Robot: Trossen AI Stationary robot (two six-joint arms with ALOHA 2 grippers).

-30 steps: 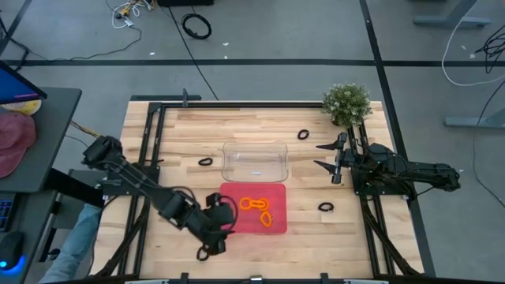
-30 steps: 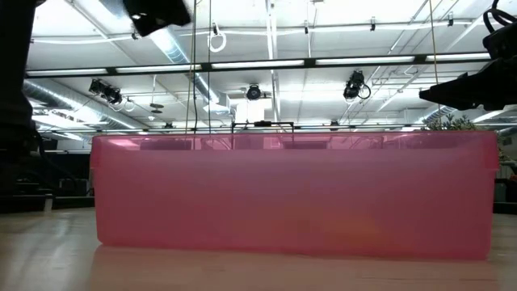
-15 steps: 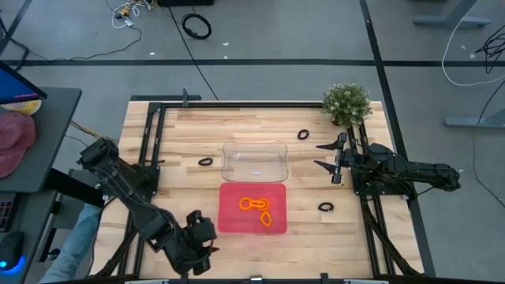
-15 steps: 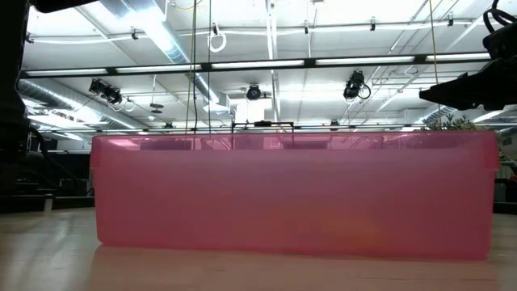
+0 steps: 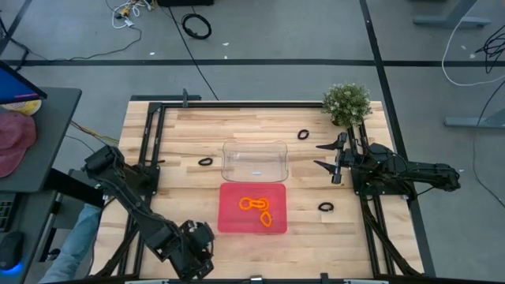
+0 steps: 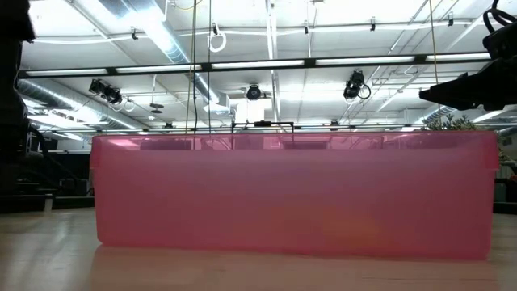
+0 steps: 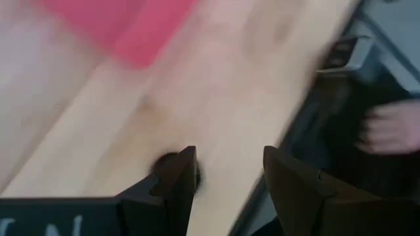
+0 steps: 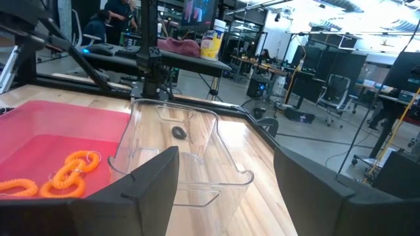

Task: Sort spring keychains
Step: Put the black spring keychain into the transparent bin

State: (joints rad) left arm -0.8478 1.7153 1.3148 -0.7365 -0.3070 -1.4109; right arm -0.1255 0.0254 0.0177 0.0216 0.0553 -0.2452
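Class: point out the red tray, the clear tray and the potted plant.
red tray [image 5: 229,222], high view, bare floor by its left wall
clear tray [image 5: 254,171], high view, middle of its floor
potted plant [image 5: 346,102], high view, its foliage

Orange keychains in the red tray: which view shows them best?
The right wrist view: the orange keychains lie close and large inside the red tray. The high view shows them small. The low view shows only the tray's wall; the left wrist view, only a blurred tray corner.

Keychains [image 5: 258,210] are held in the tray [image 5: 229,221], set before the bin [image 5: 254,162]. Others [image 5: 326,207] are scattered around on the desk [image 5: 316,241].
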